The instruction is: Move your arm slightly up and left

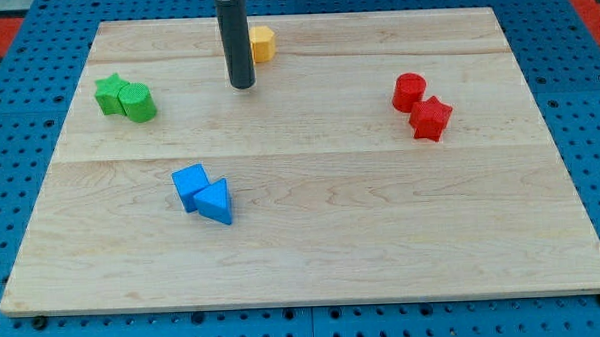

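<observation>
- Wooden board [313, 258]: it is seen to fill most of the frame, lying on a blue perforated surface [19, 148]. Seven blocks are counted on it, in four groups.
- Rod [235, 36]: a straight dark rod is seen standing upright in the upper middle of the frame, its upper end cut off by the top edge. No pincer is fitted, so no open or closed state can be reported.
- My tip [242, 86]: it is found on the board, just to the lower left of the yellow block [264, 44]; the rod overlaps that block's left edge in the picture, and contact cannot be confirmed.
- Progress: the task concerns the arm alone. It is judged that bare board lies up and left of my tip, so a small shift is unobstructed; whether any of it is done cannot be told from one picture.
- Green pair: a green star-like block [108, 94] and a green cylinder [138, 102] are seen touching at the frame's left, well apart from my tip.
- Blue pair: a blue cube [190, 184] and a blue triangle [215, 201] are noted touching, lower left of centre.
- Red pair: a red cylinder [409, 90] and a red star-like block [430, 118] are noted touching at the right.
</observation>
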`<state>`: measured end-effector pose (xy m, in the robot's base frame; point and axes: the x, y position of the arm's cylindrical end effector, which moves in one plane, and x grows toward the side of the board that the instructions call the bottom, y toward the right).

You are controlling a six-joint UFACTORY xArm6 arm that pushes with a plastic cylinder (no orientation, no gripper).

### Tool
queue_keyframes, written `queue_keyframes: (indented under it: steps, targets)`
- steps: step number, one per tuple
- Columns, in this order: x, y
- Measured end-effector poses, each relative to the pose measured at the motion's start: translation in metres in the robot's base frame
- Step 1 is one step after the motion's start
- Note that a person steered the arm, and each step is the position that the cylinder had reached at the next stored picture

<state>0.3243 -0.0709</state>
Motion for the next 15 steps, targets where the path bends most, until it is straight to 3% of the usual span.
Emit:
queue_keyframes:
  steps: [2, 3, 5, 6, 7, 8, 10, 11, 12, 13, 14, 15]
  targets:
    - [0.018, 0.002]
    - [0.058, 0.000]
    - [0.070, -0.092]
    - [0.080, -0.099]
    - [0.084, -0.147]
    - [0.085, -0.231]
    - [0.075, -0.234]
    - [0.037, -0.227]
    - [-0.032, -0.215]
    - [-0.131, -0.220]
    - [-0.133, -0.219]
    - [-0.132, -0.155]
